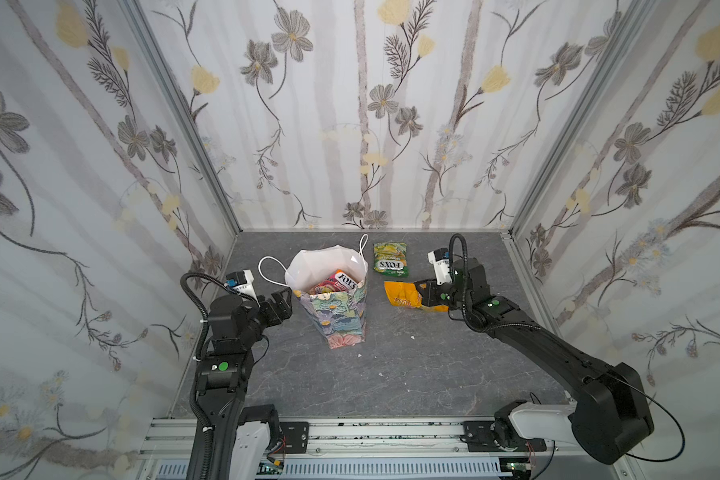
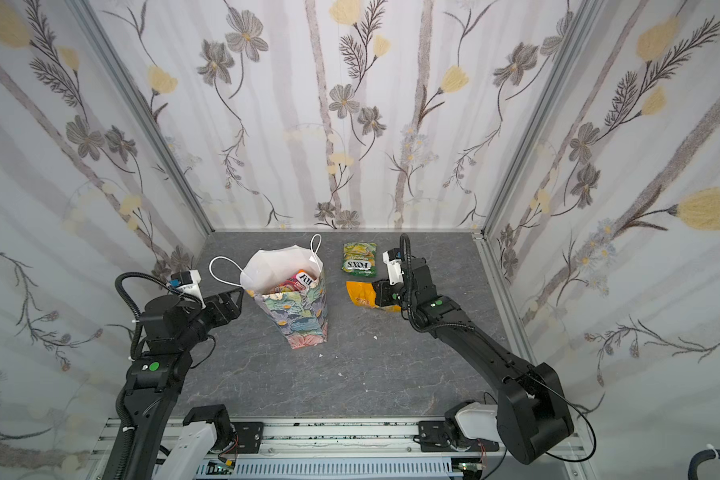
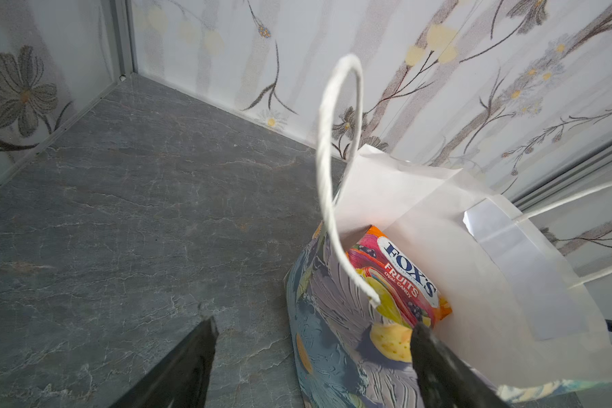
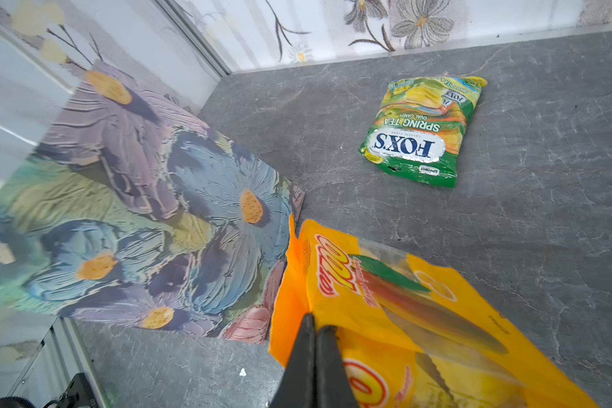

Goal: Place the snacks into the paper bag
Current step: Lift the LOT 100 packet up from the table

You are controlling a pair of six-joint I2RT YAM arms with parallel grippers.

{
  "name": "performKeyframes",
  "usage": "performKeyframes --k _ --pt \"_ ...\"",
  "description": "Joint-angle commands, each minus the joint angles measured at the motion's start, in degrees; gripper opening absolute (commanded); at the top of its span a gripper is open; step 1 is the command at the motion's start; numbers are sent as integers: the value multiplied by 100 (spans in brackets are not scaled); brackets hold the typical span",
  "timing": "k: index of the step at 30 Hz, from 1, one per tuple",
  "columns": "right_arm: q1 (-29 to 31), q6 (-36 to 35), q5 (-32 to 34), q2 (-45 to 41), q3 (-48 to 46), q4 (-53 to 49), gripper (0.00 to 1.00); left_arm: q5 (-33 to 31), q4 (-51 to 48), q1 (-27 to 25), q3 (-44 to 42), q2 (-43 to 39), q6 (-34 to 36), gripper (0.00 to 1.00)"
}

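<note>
Two snacks [image 1: 390, 259] left; right end effector [image 4: 318, 323] pinches the mango pack [image 4: 386, 300] edgewise, I think, so I'd lift high over the paper bag [image 1: 337, 316].

FOX'S FRUITS pack [image 3: 400, 279], FOX'S SPRING TEA pack [image 4: 421, 130]

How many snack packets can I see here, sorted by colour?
Green packet: 1
Orange-yellow packet, pinched by the right gripper: 1
Red packet, inside the paper bag: 1
Total: 3 in plain sight; the bag may hide more.
</note>
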Motion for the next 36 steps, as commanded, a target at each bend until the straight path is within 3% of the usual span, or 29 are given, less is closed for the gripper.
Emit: performKeyframes --k 1,17,36 --pt "71 -195 91 -266 207 150 0 50 240 1 -7 -8 16 86" --pt "604 -705 598 -295 1975 -482 0 64 248 5 -16 -7 16 86" --pt "938 -1038 1005 655 4562 -961 0 130 257 -2 -26 -35 32 86"
